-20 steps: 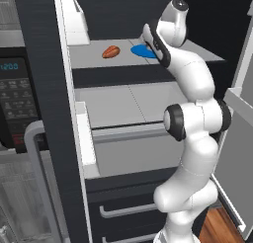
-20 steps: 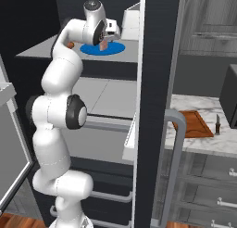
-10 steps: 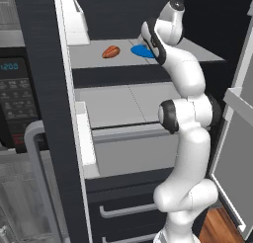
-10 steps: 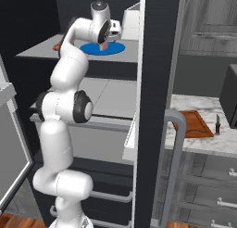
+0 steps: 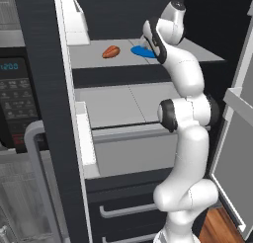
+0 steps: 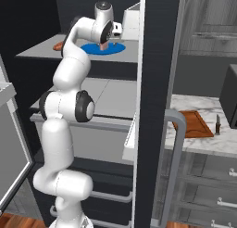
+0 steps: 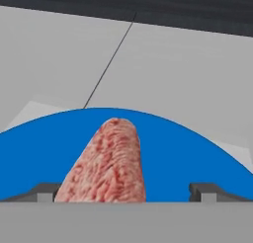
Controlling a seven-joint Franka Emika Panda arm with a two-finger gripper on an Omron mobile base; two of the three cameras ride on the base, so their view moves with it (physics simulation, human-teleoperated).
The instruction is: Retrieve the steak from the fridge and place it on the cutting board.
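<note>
Reaching stage: I had the gripper [image 7: 126,195] wide open, empty, straddling the steak [image 7: 106,163] on its blue plate [image 7: 197,158]; grasp, carry to cutting board [image 6: 194,123] outstanding.

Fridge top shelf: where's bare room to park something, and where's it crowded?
Bare: the shelf between the white bin and the orange-brown food. Crowded: the blue plate beside that food, with the steak on it and the open gripper over it.

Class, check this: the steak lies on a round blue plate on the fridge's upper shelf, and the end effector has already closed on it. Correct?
Not quite. The hand view shows the end effector open, its fingertips standing apart on either side of the steak. The steak does lie on the blue plate, on the fridge's upper shelf.
</note>
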